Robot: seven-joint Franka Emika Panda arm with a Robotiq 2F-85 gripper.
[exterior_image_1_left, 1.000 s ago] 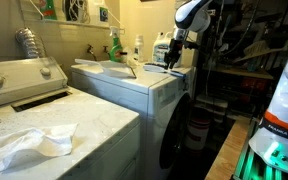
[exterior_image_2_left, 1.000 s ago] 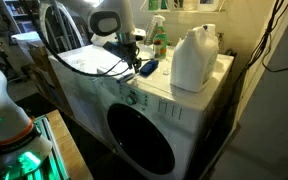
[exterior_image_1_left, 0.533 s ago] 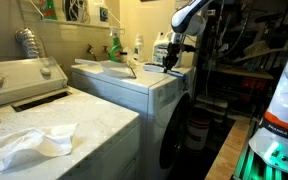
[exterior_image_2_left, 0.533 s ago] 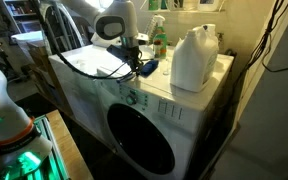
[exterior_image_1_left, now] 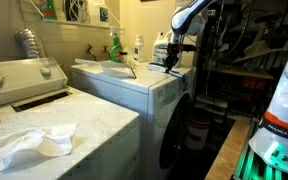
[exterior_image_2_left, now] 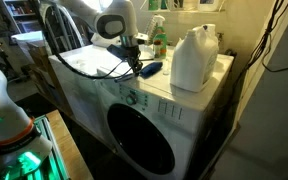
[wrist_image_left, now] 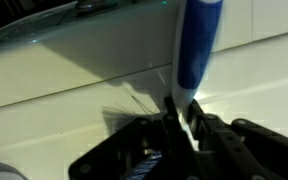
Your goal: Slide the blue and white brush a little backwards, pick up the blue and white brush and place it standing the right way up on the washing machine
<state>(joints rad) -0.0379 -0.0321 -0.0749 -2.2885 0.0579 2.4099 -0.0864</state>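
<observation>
The blue and white brush (wrist_image_left: 196,45) lies flat on the white top of the washing machine (exterior_image_2_left: 92,60). In an exterior view it lies (exterior_image_2_left: 151,68) just left of the big jug. My gripper (wrist_image_left: 182,115) is down at the machine top, its two fingers close together on the brush's white neck. In both exterior views the gripper (exterior_image_2_left: 136,66) (exterior_image_1_left: 171,62) is low over the machine's top, at the brush's middle. The machine's dark round door (exterior_image_2_left: 142,145) faces the front.
A large white detergent jug (exterior_image_2_left: 194,58) stands on the machine right of the brush. A green spray bottle (exterior_image_2_left: 159,40) stands behind. Black cables (exterior_image_2_left: 89,68) trail across the top. A white appliance with dial knobs (exterior_image_1_left: 24,75) and a white cloth (exterior_image_1_left: 29,140) are beside it.
The gripper has sunk a little and edged towards the brush. The brush is still in the same place.
</observation>
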